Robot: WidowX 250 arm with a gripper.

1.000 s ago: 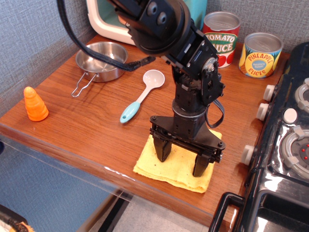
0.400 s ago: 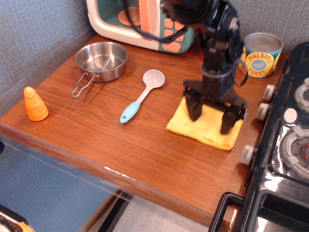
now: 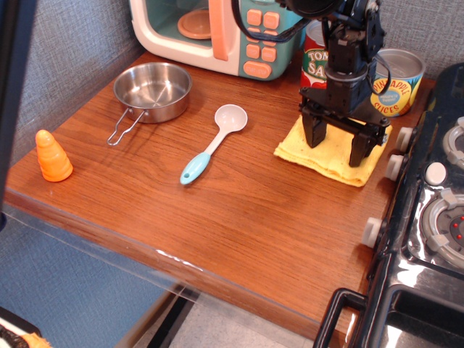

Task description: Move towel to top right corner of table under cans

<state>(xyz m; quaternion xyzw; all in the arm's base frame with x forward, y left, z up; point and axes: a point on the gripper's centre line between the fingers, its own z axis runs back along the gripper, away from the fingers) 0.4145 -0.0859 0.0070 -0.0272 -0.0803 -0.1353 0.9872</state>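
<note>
Counting the things sitting on the table (image 3: 239,217)

Two cans (image 3: 402,81) are standing just behind the gripper (image 3: 338,147), one towel (image 3: 330,156) is lying under it, and one spoon (image 3: 212,145), one pan (image 3: 153,90) and one orange cone (image 3: 53,155) are sitting off to its side.

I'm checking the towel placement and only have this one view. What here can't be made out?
- How firmly the end effector presses the towel: its tips hide the contact.
- Tomato can: label and base hidden behind the arm.
- Pineapple can: left side covered by the arm.
- Stove: cut off by the right edge.
</note>
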